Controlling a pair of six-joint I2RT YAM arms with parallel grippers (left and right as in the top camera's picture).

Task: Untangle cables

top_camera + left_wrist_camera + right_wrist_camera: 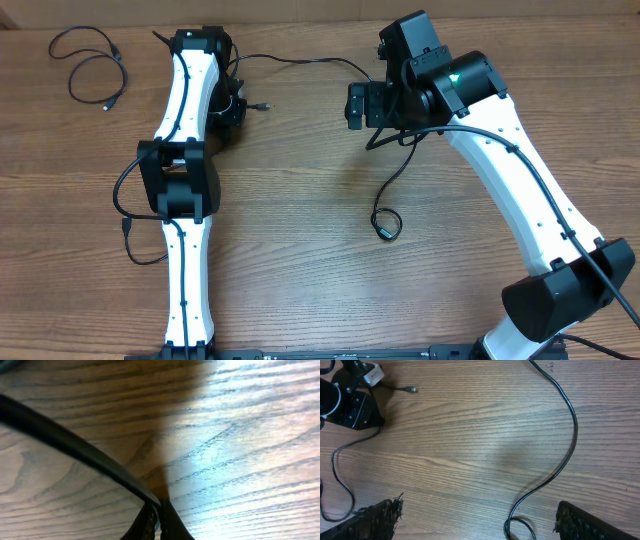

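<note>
A thin black flexible cable [75, 450] is blurring into a dark band close to the left wrist lens, running off the left edge. The bottom edge is cropping the left gripper [160, 522]. In the right wrist view, a second thin black cable [567, 445] is looping off the bottom.

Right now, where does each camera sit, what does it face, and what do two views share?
Overhead: above the table, looking straight down; both arms show.
Left wrist: low over the wood, along its shut left end effector pinching a cable.
Right wrist: looking down past its open right end effector.
Shared: overhead and right wrist both show the looped cable.
</note>
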